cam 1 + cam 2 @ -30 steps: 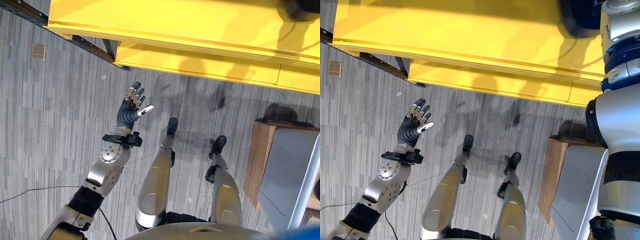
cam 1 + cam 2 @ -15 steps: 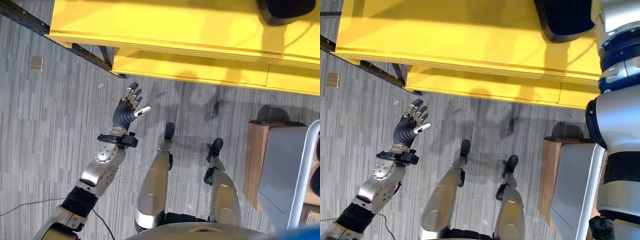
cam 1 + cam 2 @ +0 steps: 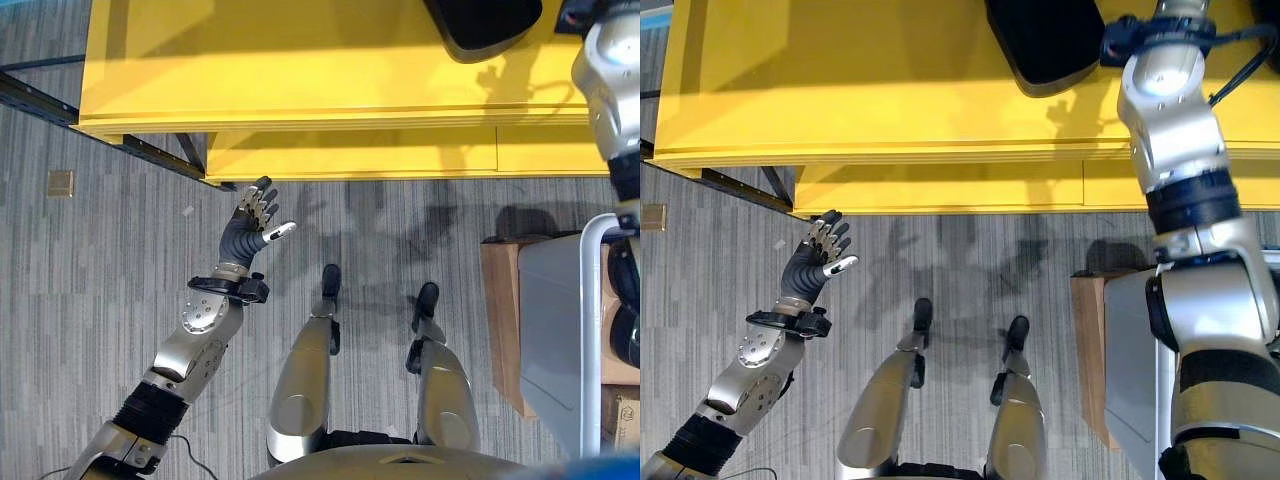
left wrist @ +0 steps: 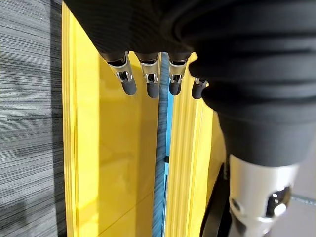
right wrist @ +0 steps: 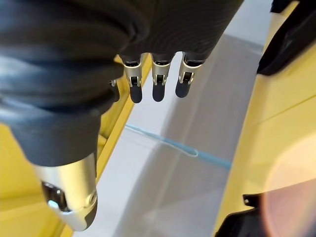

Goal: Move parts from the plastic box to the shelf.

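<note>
Yellow shelf (image 3: pixel 300 70), black part (image 3: pixel 1045 40) atop

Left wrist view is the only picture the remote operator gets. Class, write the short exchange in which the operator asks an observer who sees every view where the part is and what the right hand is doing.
Operator: I see the left hand with straight fingers in front of the yellow shelf. Is a part on the shelf?
Observer: Yes. The eye views show a black part lying on the top of the shelf, toward the robot's right.
Operator: Is the right hand holding it?
Observer: No. In the right wrist view the right hand has straight fingers and holds nothing. The right arm reaches up over the shelf beside the part.
</note>
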